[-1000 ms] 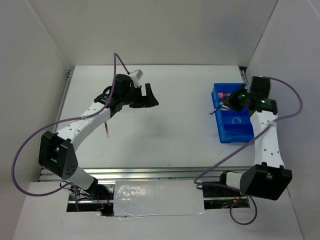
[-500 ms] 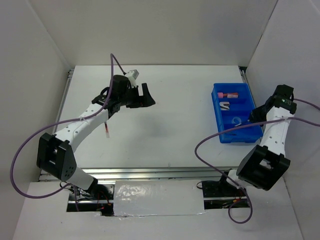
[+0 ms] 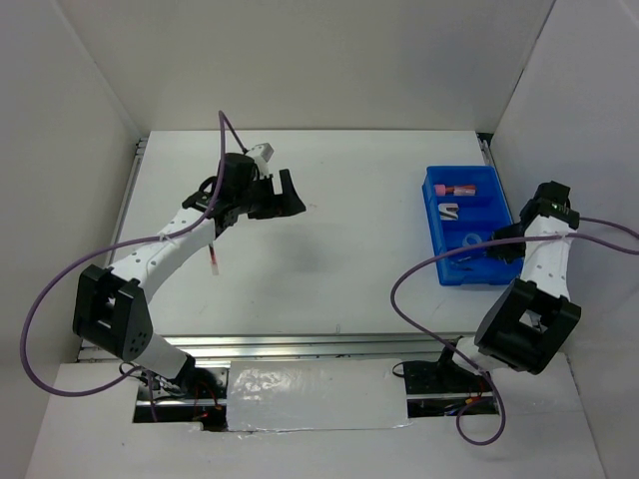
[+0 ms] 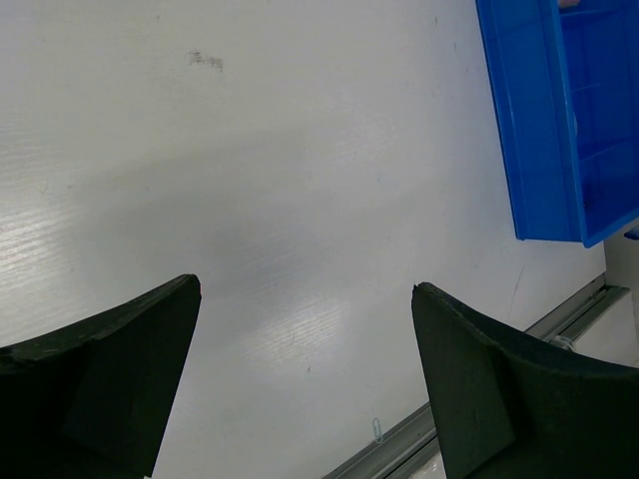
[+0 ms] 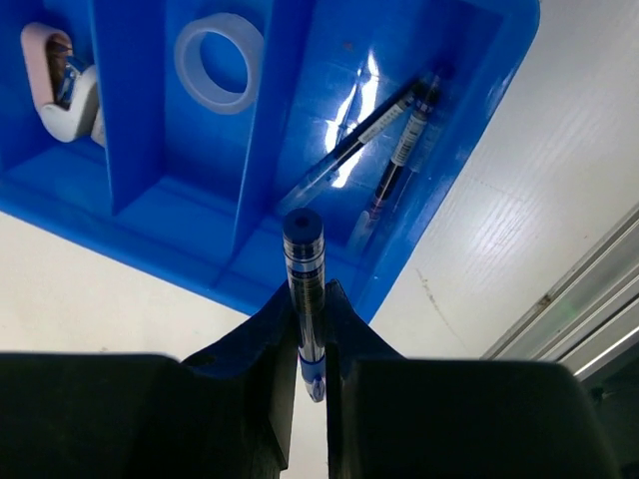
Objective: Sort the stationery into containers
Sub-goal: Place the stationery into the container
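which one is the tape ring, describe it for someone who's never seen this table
Go to the bright blue bin on the right of the table. The tape ring lies flat, alone in its compartment, beside the compartment holding two thin pens. It is the only pale, round hoop there.

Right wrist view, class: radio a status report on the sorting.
Left claw open, empty. Right claw shut on dark-blue pen at edge of blue bin. Red pen on table. Nothing blocking.

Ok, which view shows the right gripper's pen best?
The right wrist view: the pen stands clamped in the right gripper, at the blue bin's rim. In top external it is too small to see; left wrist shows only the bin's corner.
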Robot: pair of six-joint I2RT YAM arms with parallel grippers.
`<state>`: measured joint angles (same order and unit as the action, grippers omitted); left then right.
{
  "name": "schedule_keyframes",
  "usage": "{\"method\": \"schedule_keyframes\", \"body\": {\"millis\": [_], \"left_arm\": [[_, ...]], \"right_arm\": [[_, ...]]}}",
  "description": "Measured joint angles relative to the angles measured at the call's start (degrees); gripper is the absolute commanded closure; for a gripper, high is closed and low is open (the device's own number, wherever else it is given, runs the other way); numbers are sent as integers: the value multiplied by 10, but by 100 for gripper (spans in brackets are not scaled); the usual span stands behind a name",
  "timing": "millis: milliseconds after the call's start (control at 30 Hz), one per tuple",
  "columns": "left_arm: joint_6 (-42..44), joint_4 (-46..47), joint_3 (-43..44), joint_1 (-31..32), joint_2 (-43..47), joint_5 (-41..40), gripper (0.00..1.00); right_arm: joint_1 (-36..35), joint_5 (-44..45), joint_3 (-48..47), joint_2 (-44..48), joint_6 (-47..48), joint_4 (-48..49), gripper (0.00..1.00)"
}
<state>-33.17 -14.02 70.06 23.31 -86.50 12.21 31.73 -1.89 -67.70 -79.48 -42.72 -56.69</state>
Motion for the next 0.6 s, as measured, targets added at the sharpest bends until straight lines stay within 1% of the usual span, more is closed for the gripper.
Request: {"method": "schedule_keyframes", "body": {"millis": [67, 133, 367, 600], "left_arm": [[0, 0, 0, 0, 0, 0, 1], [0, 0, 0, -1, 0, 0, 1], [0, 0, 0, -4, -1, 0, 1], [0, 1, 0, -4, -6, 1, 1]], "right_arm": [[-2, -1, 11, -1, -12, 1, 99], [-4, -4, 22, -2, -24, 5, 96], [-2, -17, 52, -3, -58, 17, 96], [5, -34, 55, -5, -89, 33, 95]]}}
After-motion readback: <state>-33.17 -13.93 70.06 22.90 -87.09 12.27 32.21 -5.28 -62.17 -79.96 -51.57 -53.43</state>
